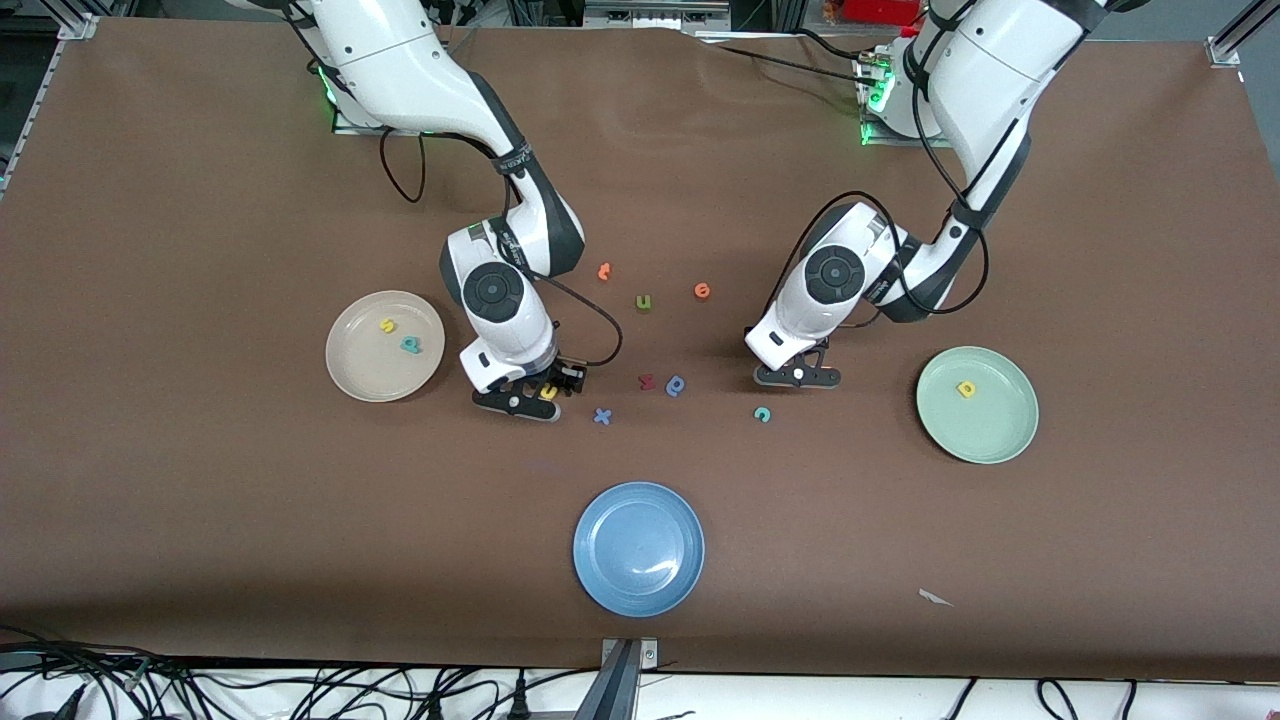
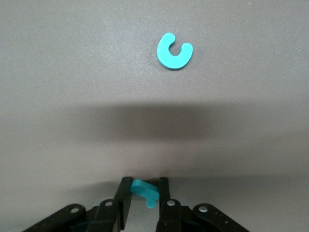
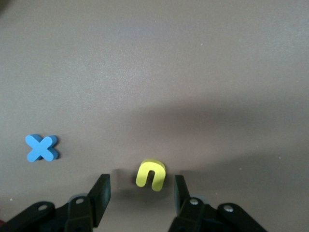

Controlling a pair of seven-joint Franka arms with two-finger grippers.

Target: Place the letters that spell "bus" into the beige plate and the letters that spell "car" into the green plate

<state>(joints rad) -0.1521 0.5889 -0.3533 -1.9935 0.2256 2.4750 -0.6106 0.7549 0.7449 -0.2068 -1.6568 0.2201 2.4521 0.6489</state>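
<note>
My left gripper point(image 2: 145, 187) is shut on the teal "r" point(image 2: 145, 192), low at the table between the middle letters and the green plate point(image 1: 985, 430); in the front view the gripper point(image 1: 797, 375) hides the "r". The teal "c" point(image 2: 174, 50) lies flat just nearer the camera point(image 1: 762, 414). A yellow "a" point(image 1: 966, 389) lies in the green plate. My right gripper point(image 3: 141, 186) is open beside the beige plate point(image 1: 370, 372), one finger on each side of the yellow "u" point(image 3: 151, 175), neither touching it. The beige plate holds the yellow "s" point(image 1: 386, 325) and teal "b" point(image 1: 409, 345).
A blue "x" point(image 1: 602, 416), a dark red letter point(image 1: 647, 381) and a blue rounded letter point(image 1: 676, 385) lie between the grippers. Farther from the camera are an olive "u" point(image 1: 643, 302) and two orange letters point(image 1: 604, 271), point(image 1: 702, 290). A blue plate point(image 1: 639, 548) sits near the front edge.
</note>
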